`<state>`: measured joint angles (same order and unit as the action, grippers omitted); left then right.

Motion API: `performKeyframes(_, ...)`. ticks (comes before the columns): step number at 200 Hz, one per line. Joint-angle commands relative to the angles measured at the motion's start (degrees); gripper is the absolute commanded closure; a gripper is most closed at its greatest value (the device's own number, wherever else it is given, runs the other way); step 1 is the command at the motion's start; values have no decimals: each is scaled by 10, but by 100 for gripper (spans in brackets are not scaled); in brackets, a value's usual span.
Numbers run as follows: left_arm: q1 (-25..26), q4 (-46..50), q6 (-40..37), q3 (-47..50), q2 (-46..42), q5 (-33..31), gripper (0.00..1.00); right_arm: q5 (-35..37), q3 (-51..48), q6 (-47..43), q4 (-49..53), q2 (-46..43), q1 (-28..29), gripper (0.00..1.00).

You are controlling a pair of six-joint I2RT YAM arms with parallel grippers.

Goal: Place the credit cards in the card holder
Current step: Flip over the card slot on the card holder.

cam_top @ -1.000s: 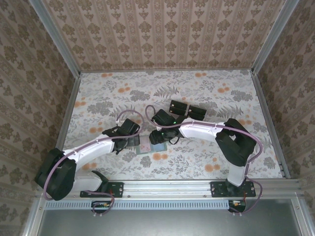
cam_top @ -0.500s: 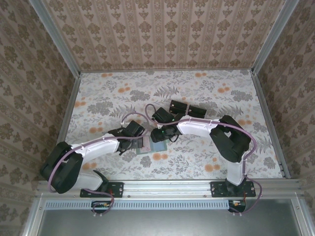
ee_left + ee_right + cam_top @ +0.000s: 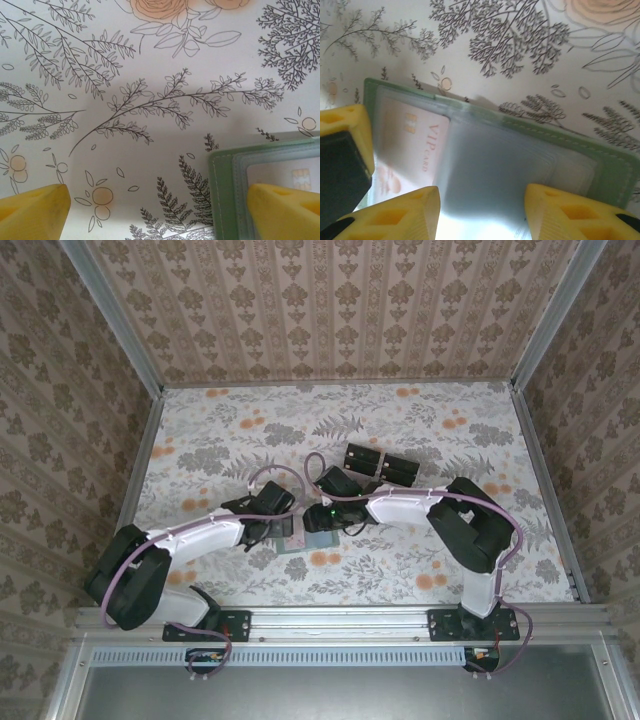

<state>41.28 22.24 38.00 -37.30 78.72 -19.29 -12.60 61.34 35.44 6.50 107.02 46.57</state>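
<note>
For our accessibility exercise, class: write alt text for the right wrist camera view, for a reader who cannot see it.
A sage-green card holder lies open on a floral table, with a pale pink card marked VIP tucked under its clear sleeve. The right hand's two yellow fingertips sit apart at the bottom edge, over the holder.

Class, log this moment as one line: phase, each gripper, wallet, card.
phase: card loading | left gripper: open, straddling card holder edge | right gripper: open, above card holder | credit card: one, inside clear sleeve
</note>
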Motion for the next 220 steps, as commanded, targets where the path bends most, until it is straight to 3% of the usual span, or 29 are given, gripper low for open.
performKeyframes(1, -8, -1, -24, -16, -10, 6, 0, -36, -26, 48, 13, 6, 17, 49)
performKeyframes(94, 14, -24, 0, 61, -139, 34, 0, -32, -10, 70, 7, 10, 11, 48)
performKeyframes(220, 105, -117, 6, 134, -216, 23, 0, -59, -12, 119, -28, -1, -2, 48)
